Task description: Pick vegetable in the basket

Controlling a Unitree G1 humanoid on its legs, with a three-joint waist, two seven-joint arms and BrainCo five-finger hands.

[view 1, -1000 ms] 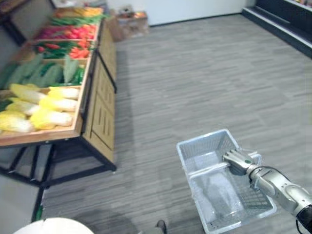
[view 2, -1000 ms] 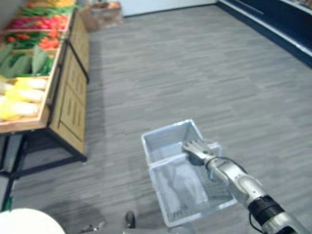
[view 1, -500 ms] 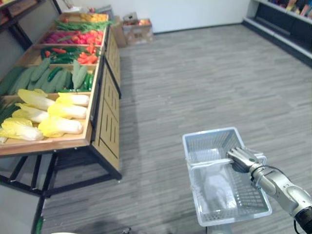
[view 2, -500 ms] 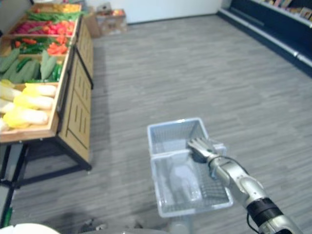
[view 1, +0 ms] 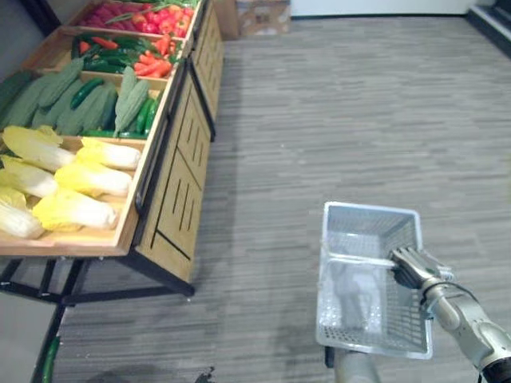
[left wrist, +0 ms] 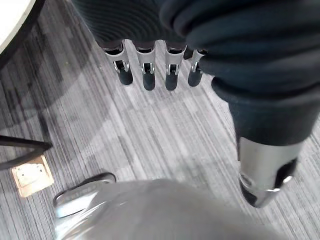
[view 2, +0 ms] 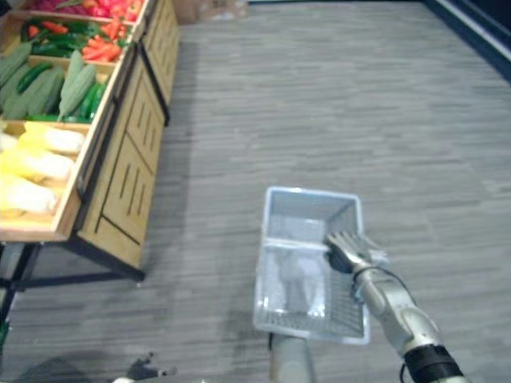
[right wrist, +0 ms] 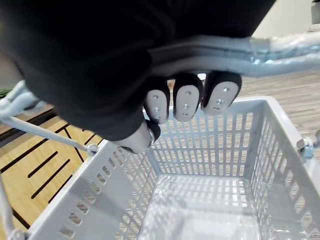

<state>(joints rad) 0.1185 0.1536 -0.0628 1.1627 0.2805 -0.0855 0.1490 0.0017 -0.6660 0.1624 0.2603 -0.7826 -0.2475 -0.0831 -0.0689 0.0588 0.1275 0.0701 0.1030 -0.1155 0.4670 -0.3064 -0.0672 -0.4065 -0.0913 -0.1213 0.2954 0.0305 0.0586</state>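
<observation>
The right hand (view 1: 413,267) is curled round the handle (right wrist: 285,45) of the basket (view 1: 371,208). The vegetables (view 1: 92,177) lie on the wooden stand (view 1: 180,171), well left of the basket, probably nearer the left hand (left wrist: 144,70), whose fingers hang straight, holding nothing.

Right silver-grey arm (view 1: 467,323) came in from lower right, bent forward. Silver, dark-tipped right hand (view 1: 411,267) curled round the pale grey basket handle (right wrist: 270,47). Left hand (left wrist: 145,70) pointed down, fingers straight, thumb apart, holding nothing.
</observation>
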